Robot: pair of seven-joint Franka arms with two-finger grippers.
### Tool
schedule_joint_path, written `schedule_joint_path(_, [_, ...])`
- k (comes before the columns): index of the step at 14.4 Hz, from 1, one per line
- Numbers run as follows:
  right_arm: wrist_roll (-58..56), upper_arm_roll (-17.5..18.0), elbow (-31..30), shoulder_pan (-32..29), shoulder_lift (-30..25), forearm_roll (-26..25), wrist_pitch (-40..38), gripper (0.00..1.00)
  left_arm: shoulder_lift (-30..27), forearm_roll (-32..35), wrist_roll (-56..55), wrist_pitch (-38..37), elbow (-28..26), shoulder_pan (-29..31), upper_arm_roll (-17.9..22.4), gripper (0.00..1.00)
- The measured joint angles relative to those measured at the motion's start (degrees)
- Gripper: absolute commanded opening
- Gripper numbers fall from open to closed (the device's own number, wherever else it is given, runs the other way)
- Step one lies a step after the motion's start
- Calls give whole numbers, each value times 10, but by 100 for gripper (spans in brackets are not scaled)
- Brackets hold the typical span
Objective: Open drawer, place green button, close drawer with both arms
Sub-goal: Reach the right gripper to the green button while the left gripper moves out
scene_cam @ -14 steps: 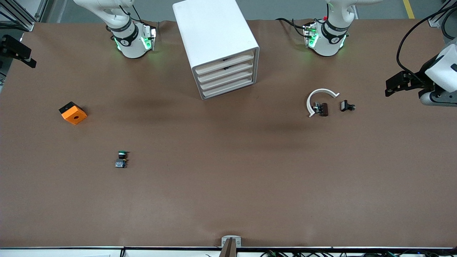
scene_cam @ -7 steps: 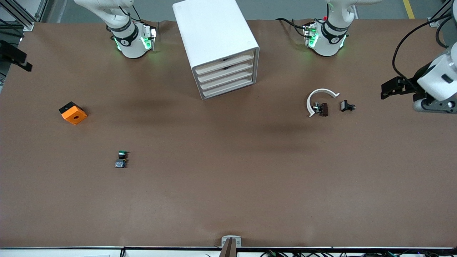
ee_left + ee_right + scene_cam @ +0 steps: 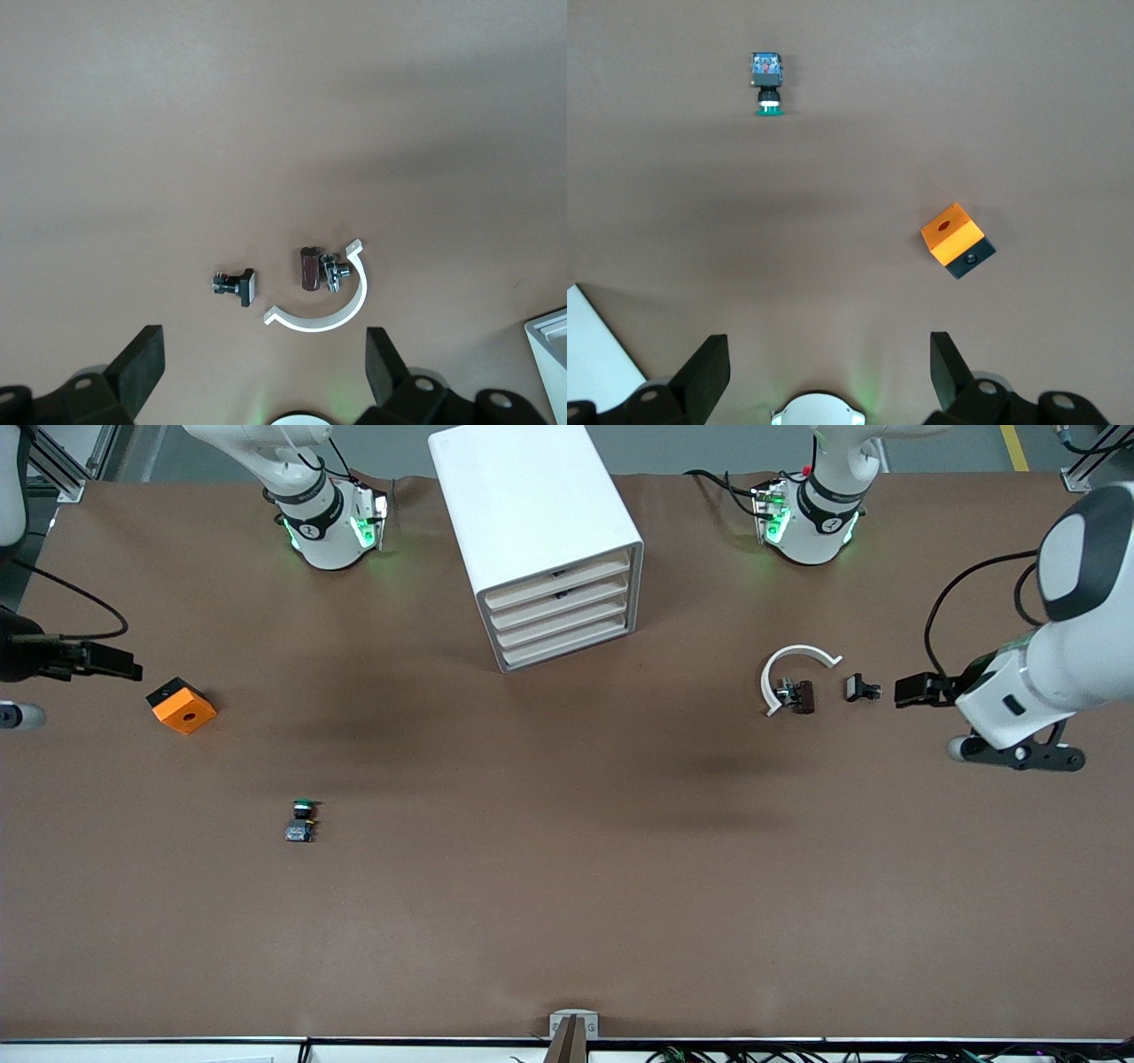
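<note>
The white cabinet (image 3: 532,522) stands between the arms' bases, its four beige drawer fronts all shut; the drawer (image 3: 570,646) is the lowest one. The button (image 3: 302,820), green cap and dark body, lies on the table nearer the front camera, toward the right arm's end, and also shows in the right wrist view (image 3: 767,84). My right gripper (image 3: 124,669) hangs open and empty over the table beside the orange block (image 3: 181,705). My left gripper (image 3: 912,689) hangs open and empty over the table beside a small black part (image 3: 861,688).
A white C-shaped ring (image 3: 793,671) lies toward the left arm's end with a brown-and-metal part (image 3: 797,695) inside it; ring (image 3: 328,305) and black part (image 3: 237,285) lie ahead of the left fingers. The orange block (image 3: 957,239) lies ahead of the right fingers.
Both arms have swung in from the table's ends. The left gripper has come in beside the black part, the right gripper beside the orange block. Nothing on the table moved.
</note>
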Motion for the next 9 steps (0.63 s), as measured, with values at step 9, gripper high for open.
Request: schedule_joint_path(9, [79,7,-110,21,22,43,225,100,86,-17,-136,59,1,-45,-2,100])
